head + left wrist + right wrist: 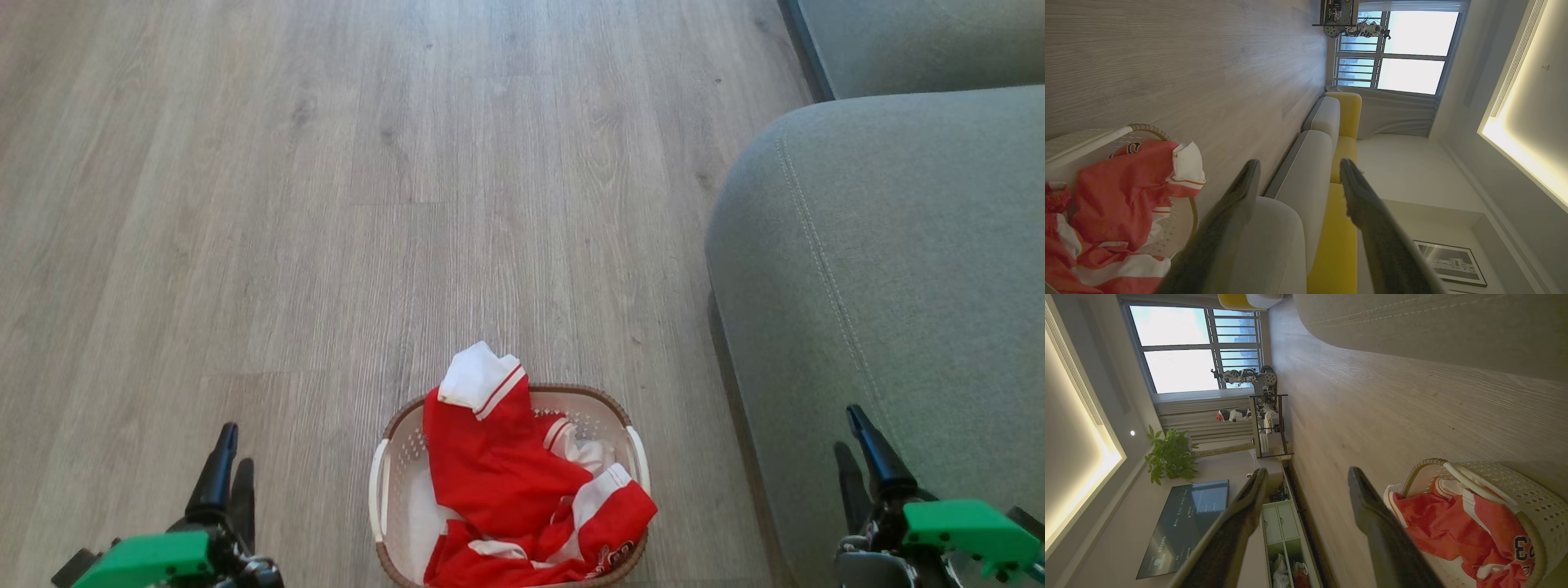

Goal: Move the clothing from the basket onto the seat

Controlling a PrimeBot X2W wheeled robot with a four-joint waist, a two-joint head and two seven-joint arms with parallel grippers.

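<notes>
Left gripper (231, 457) was positioned at the lower left of the head view, above the floor (408, 163). In the left wrist view its two dark fingers (1237, 204) stood apart, with nothing between them. Right gripper (853, 445) was positioned at the lower right, in front of the near end of the seat (898, 269). In the right wrist view its fingers (1241, 510) likewise stood apart and held nothing.

Between the two grippers, the basket (390, 490) rested on the floor, just beside the rounded edge of the seat. The clothing (490, 465) lay bunched inside the basket. One white cuff (476, 377) with a red stripe stood up above the brown rim on the far side. A dark number was visible on the red fabric in the right wrist view.

The seat was a grey cushion with a stitched seam running along it. Beyond it lay a second grey cushion (922, 41). At the far end of the room was a window (1412, 53).
</notes>
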